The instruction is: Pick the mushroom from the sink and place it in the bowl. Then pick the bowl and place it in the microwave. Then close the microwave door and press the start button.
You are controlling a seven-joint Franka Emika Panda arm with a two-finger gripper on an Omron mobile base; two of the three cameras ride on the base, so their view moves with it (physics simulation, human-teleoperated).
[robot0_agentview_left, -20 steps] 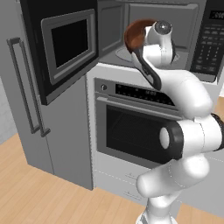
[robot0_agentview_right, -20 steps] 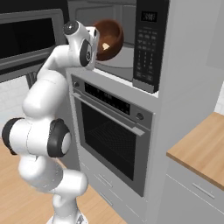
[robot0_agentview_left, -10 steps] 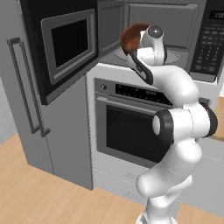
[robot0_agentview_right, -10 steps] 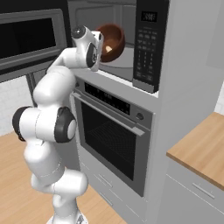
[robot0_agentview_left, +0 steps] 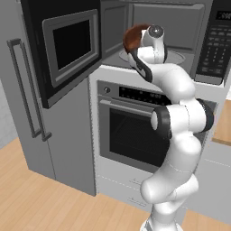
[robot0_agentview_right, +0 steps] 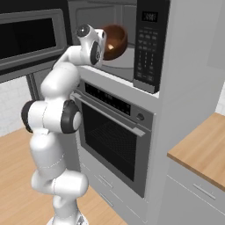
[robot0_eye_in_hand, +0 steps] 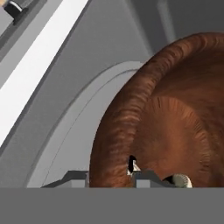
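The reddish-brown bowl [robot0_agentview_right: 116,40] hangs tilted just inside the open microwave [robot0_agentview_left: 159,23], over its glass turntable [robot0_agentview_left: 178,57]. My gripper [robot0_eye_in_hand: 111,177] straddles the bowl's [robot0_eye_in_hand: 166,118] rim, one finger outside the wall and one inside, shut on it. The pale mushroom [robot0_eye_in_hand: 180,180] lies in the bottom of the bowl and shows as a light speck, the mushroom [robot0_agentview_right: 110,46], from the right. The bowl [robot0_agentview_left: 133,38] hides partly behind my hand from the left. The microwave door [robot0_agentview_left: 67,47] stands swung wide open to the left. The button panel [robot0_agentview_right: 147,44] is on the right. The sink is out of view.
The larger oven [robot0_agentview_left: 135,131] with its glass window sits directly under the microwave. A tall grey cabinet with a bar handle [robot0_agentview_left: 28,90] stands at the left. A wooden counter [robot0_agentview_right: 200,151] lies to the right. The turntable [robot0_eye_in_hand: 65,131] is close under the bowl.
The arm's elbow has swung and the hand has turned, while the bowl has stayed almost in place at the microwave's opening.
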